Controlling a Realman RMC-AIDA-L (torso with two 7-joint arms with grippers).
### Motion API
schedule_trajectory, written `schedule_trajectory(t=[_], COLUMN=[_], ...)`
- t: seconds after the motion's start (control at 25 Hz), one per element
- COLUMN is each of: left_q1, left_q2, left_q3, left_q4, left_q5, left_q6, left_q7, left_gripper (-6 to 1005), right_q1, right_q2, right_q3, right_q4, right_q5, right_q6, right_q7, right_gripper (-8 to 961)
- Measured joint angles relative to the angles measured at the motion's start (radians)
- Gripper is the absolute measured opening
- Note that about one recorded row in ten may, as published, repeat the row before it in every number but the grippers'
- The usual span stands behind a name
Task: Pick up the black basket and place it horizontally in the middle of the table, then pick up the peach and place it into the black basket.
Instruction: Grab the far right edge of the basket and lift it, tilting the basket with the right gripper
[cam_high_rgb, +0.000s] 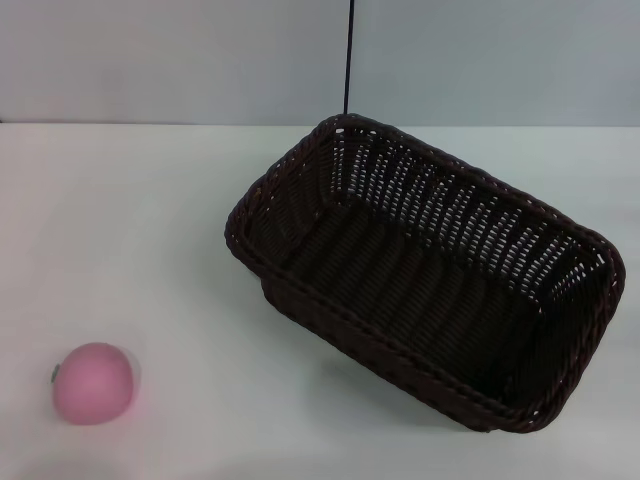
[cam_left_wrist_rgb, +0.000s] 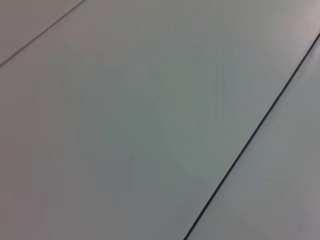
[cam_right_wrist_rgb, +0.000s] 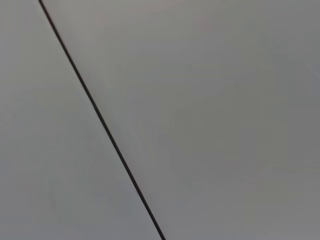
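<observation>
The black basket (cam_high_rgb: 425, 270) stands on the white table (cam_high_rgb: 170, 220), right of centre in the head view. It is turned at an angle, its long side running from the upper middle to the lower right, and it is empty. The pink peach (cam_high_rgb: 93, 383) lies on the table at the near left, well apart from the basket. Neither gripper shows in the head view. Both wrist views show only plain grey panels crossed by thin dark seams, with none of the task's things in them.
A grey wall with a dark vertical seam (cam_high_rgb: 348, 60) stands behind the table's far edge. Bare white tabletop lies between the peach and the basket.
</observation>
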Motion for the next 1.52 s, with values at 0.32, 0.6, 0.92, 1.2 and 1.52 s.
schedule_trajectory(t=[0.32,0.6,0.92,1.2,1.52], left_q1=[-0.002,-0.006,-0.007,-0.020,-0.025], left_q2=[0.000,0.000,-0.001,-0.002,-0.002], left_q3=[0.005,0.007,0.013,0.031,0.040], left_q4=[0.007,0.005,0.004,0.007,0.008], left_q5=[0.004,0.005,0.007,0.008,0.008], left_q6=[0.000,0.000,-0.005,-0.017,-0.030], left_q7=[0.007,0.005,0.004,0.003,0.004], left_gripper=[597,690,818,813,811], right_q1=[0.001,-0.034,-0.077,0.106,0.311], right_q2=[-0.001,-0.006,-0.071,-0.159,-0.214], right_q3=[-0.023,-0.237,-0.466,-0.438,-0.471], right_q4=[0.001,-0.129,-0.643,-0.940,-0.993], right_q5=[-0.012,-0.027,-0.403,-0.832,-1.150], right_q6=[0.005,-0.026,-0.187,-0.537,-0.717], right_q7=[0.002,0.086,0.815,1.287,1.443], right_gripper=[826,825,825,825,826])
